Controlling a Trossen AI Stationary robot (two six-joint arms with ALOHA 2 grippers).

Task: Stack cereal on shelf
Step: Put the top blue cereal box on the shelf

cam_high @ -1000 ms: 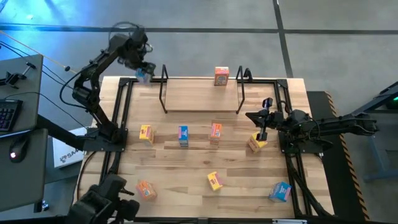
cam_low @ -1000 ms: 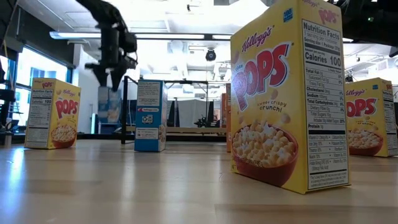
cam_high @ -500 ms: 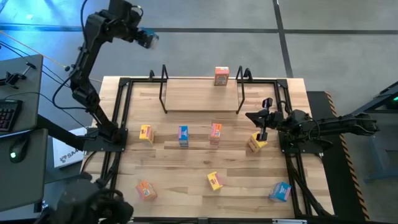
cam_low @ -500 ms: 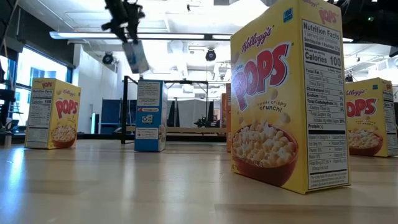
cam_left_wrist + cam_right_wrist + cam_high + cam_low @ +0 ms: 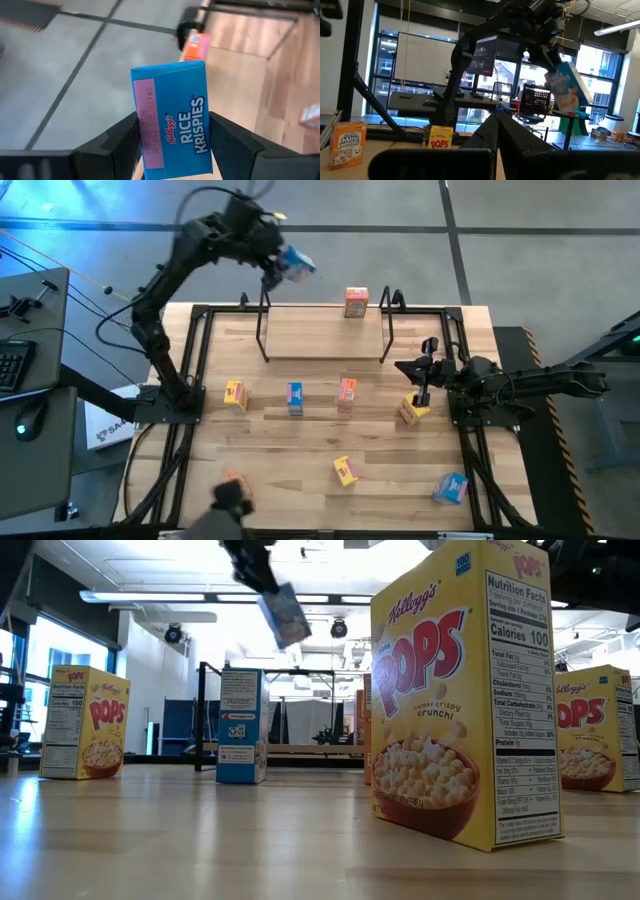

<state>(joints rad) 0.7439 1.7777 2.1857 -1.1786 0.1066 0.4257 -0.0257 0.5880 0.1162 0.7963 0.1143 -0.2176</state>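
**Blue box held high, shelf below and ahead of the left gripper**

The left gripper [image 5: 283, 262] is clamped on a blue cereal box [image 5: 296, 262], its fingers spread to the box's thickness and pressing its two broad faces. It hangs in the air, up above the far left part of the shelf [image 5: 325, 340], just past the shelf's back edge. In the left wrist view the blue cereal box [image 5: 172, 117] stands lengthwise out of the gripper, its long axis running forward between the fingers; in the low view the box [image 5: 283, 616] is tilted, not upright.

From this gripper, the shelf board lies below and toward the robot's side, with open plank between its two wire end loops. An orange box [image 5: 356, 302] already stands at the shelf's back edge, off to the gripper's right; in my judgement the coming move is to lower the blue box beside it, straightening it and clearing the left end loop [image 5: 264, 310] on the way down.

The right gripper [image 5: 421, 396], fingers fully shut and empty, stays raised near a yellow box [image 5: 410, 412] at the right side of the tabletop [image 5: 300, 460], well apart from the shelf. Six more boxes stand scattered on the tabletop, none in the way.
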